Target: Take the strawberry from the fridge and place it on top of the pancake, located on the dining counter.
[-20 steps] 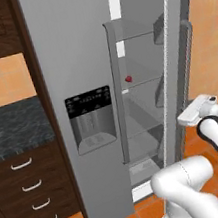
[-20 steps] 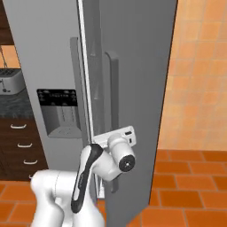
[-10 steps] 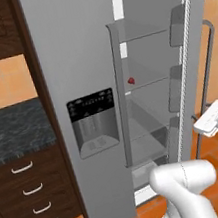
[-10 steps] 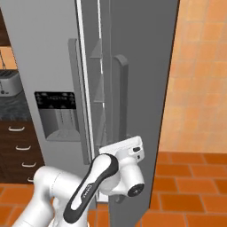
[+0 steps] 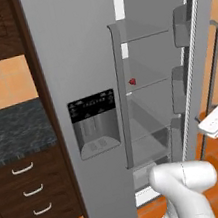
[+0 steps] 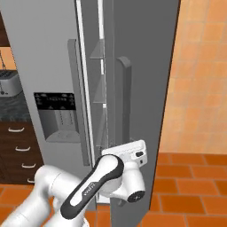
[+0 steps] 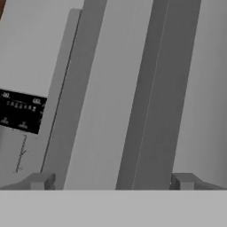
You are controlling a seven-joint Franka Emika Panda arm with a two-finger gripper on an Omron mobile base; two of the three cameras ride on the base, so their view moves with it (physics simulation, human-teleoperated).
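Ok, fridge (image 5: 77, 61) right door ajar; strawberry (image 5: 132, 82) sits at front left edge of mid shelf. Gripper (image 7: 111, 181) jaws wide open, nothing held, facing door handle (image 7: 146, 97).

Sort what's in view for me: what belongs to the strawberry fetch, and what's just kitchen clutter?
Job:
- strawberry, on a shelf inside the fridge
- fridge, right door swung open
- tool, fingers spread wide, holding nothing, facing the fridge

Bystanders:
- toaster on the dark wall counter
- drawers below it
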